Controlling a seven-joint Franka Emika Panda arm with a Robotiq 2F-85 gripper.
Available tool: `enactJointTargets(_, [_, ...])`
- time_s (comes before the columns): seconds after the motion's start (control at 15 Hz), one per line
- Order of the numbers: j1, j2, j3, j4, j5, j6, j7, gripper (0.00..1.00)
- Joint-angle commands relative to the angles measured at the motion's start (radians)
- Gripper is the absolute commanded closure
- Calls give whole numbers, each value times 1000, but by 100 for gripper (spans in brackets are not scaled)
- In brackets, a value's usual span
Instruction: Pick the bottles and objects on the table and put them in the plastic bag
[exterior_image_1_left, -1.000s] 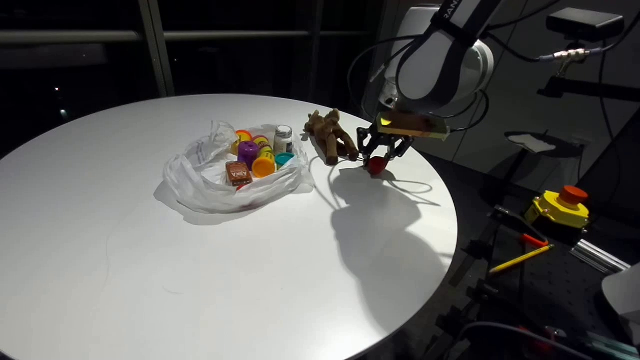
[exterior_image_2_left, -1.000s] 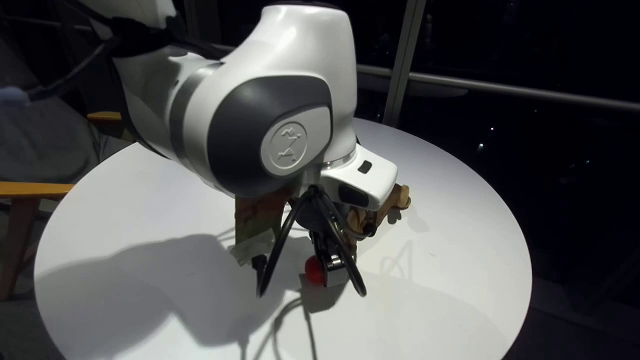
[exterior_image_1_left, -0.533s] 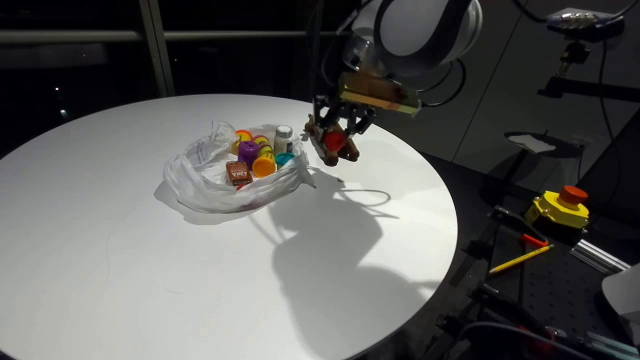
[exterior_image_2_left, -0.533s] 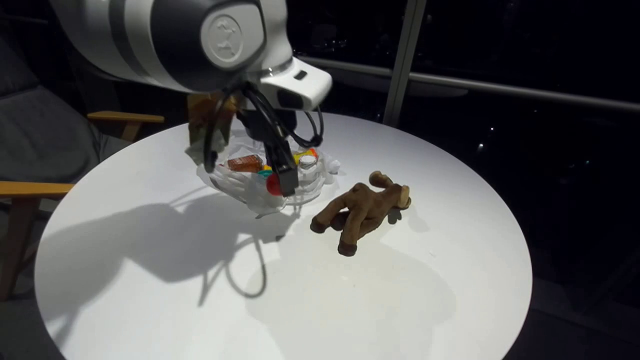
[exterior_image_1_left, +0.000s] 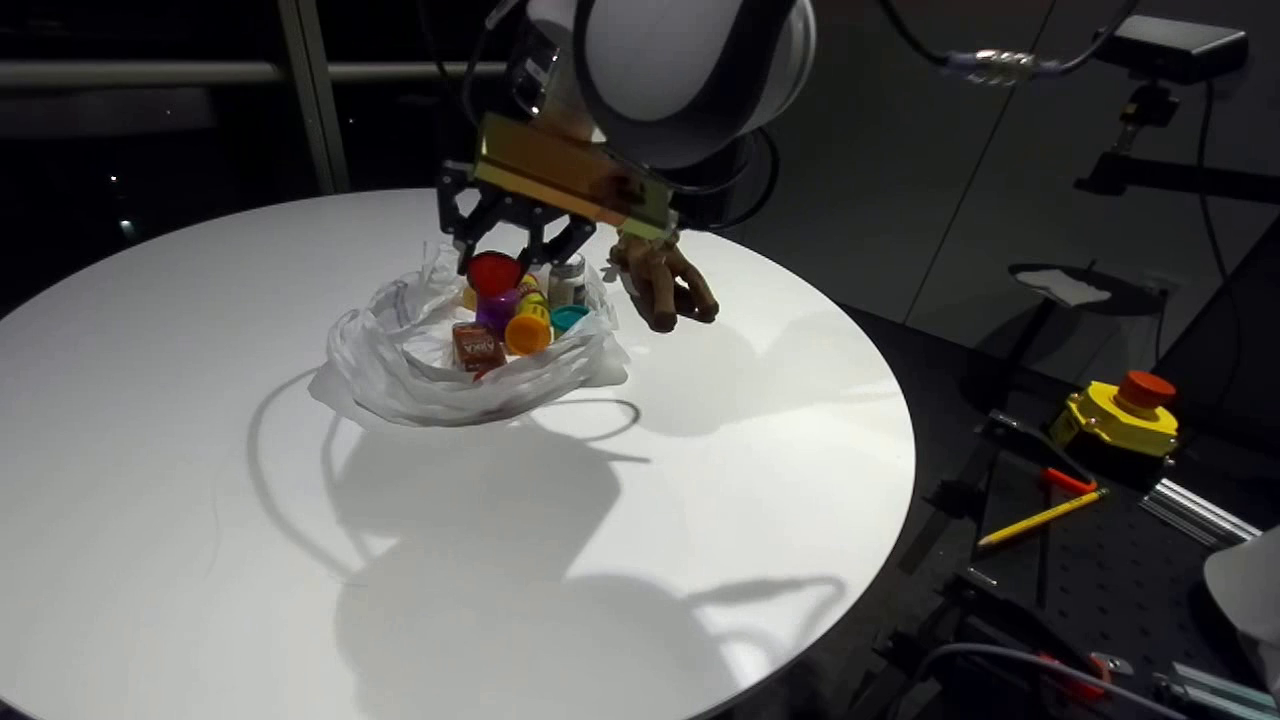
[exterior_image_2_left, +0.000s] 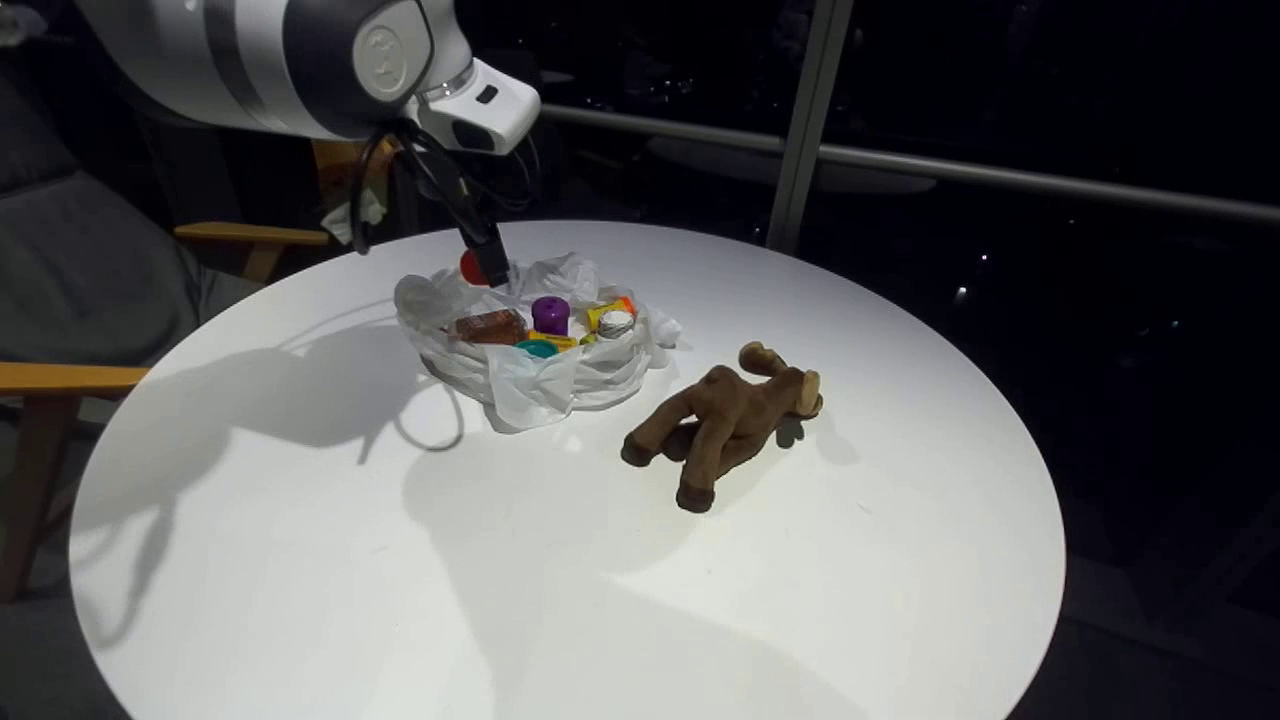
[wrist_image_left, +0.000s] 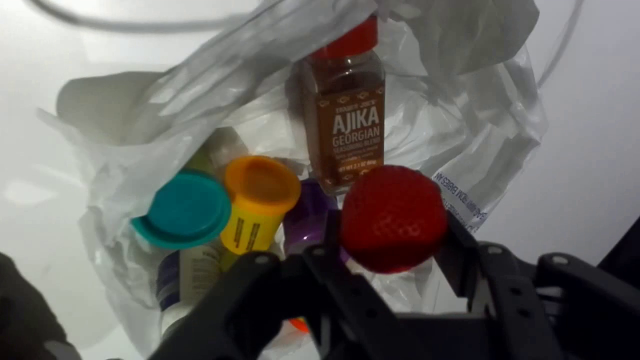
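One gripper (wrist_image_left: 393, 232) is clamping red round piece (wrist_image_left: 394, 217), hanging above plastic bag (exterior_image_2_left: 540, 390). Ajika seasoning bottle (wrist_image_left: 345, 125) is lying inside; brown plush animal (exterior_image_2_left: 725, 408) is lying outside, on white table (exterior_image_2_left: 850, 580). Good release is probably calling for centring, lowering, then letting go gently, without snagging bag.

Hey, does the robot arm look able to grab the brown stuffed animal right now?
Probably not yet: the gripper is shut on a red round object above the plastic bag. Once it lets go, the way looks free: the brown stuffed animal lies uncovered on the table beside the bag.
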Motion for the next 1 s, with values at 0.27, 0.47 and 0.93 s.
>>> enactJointTargets(0.27, [6, 234, 13, 295, 98, 21, 3, 32])
enactJointTargets(0.47, [-2, 176, 40, 283, 109, -29, -26, 16])
enactJointTargets(0.93, [11, -166, -42, 80, -89, -396, -86, 0])
